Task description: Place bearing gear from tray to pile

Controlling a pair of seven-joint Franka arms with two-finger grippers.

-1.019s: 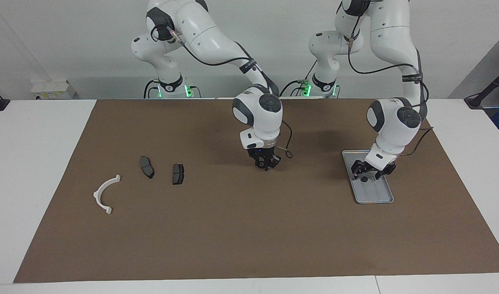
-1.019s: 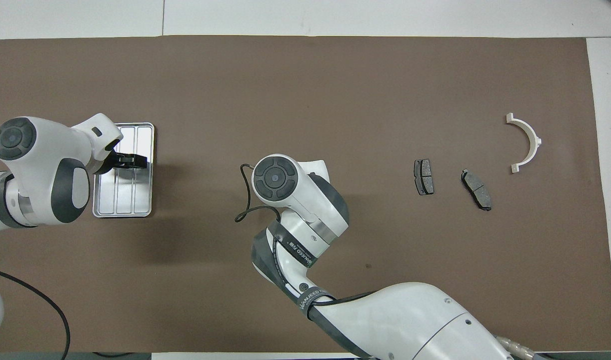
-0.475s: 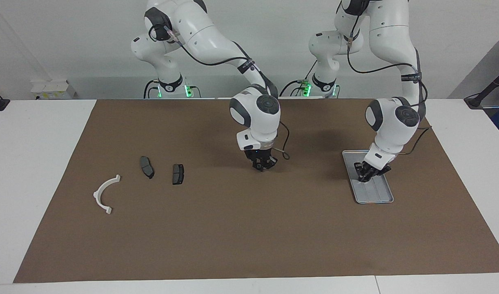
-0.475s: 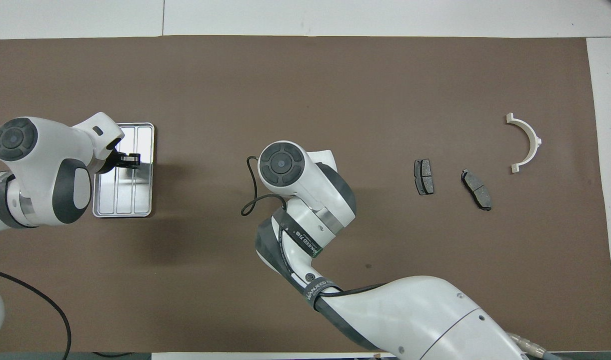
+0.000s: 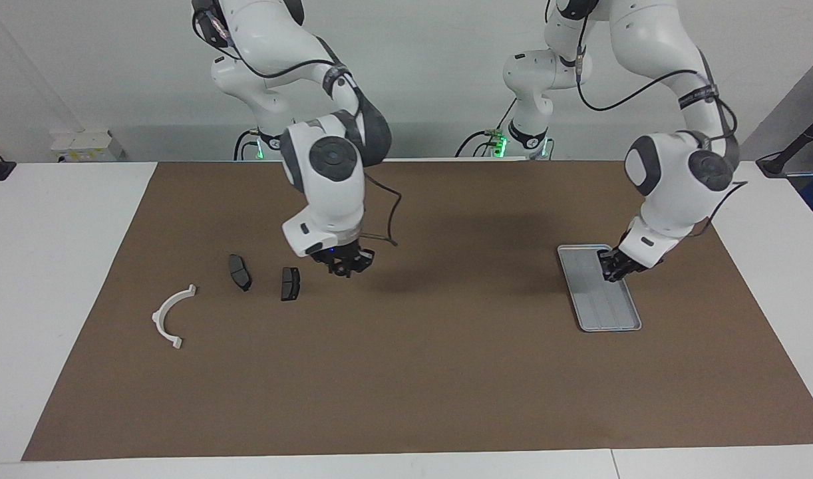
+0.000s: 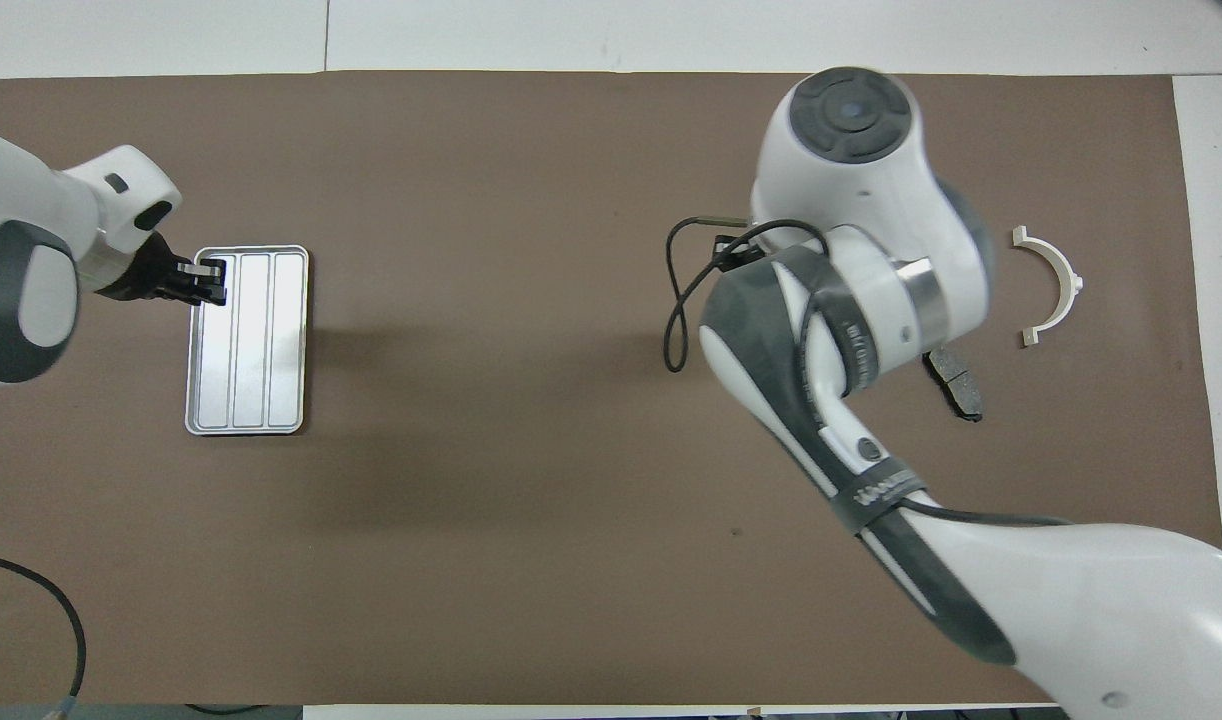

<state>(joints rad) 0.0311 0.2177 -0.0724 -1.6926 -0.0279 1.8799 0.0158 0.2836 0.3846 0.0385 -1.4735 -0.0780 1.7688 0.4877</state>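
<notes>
The silver tray [image 5: 609,313] lies toward the left arm's end of the mat, and its ribbed floor [image 6: 251,380] is bare. The pile lies toward the right arm's end: a white half-ring bracket [image 5: 170,315] and two dark pads [image 5: 239,272] [image 5: 290,283]. My right gripper [image 5: 345,269] hangs in the air just beside the pad nearest the mat's middle, shut on a small dark part, the bearing gear. In the overhead view its own arm hides it and one pad. My left gripper [image 5: 613,269] is up over the tray.
The brown mat [image 5: 406,372] covers most of the white table. The right arm's cable loop [image 6: 691,290] hangs beside its wrist. The bracket [image 6: 1053,285] and one pad [image 6: 956,385] show past the right arm in the overhead view.
My right gripper rose from the mat's middle and swung over to the pile. My left gripper rose almost straight up from the tray.
</notes>
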